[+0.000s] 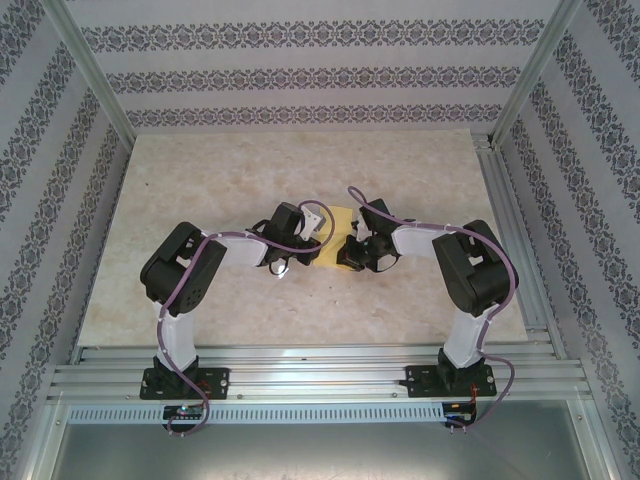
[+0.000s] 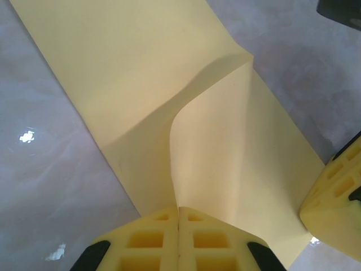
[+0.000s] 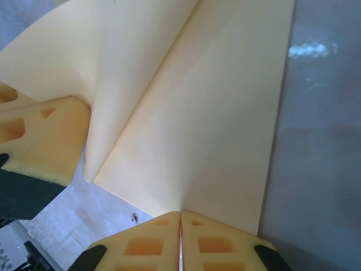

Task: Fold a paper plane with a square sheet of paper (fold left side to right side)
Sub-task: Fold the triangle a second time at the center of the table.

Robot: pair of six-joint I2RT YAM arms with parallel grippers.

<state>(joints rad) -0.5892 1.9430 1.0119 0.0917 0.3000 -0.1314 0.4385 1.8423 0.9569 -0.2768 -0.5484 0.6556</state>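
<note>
The left end effector and right end effector are crowding together at the square sheet of paper. The counter is lying open all around.

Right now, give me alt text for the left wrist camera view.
The left pincer, shut, pinches an edge of the yellow paper, holding a curved flap raised above the rest on a pale marble table.

The light is bright and even and comes from above. The table gives small white glare spots. A soft shadow lies under the raised fold of the square sheet of paper. The top view is a little grainy.
</note>
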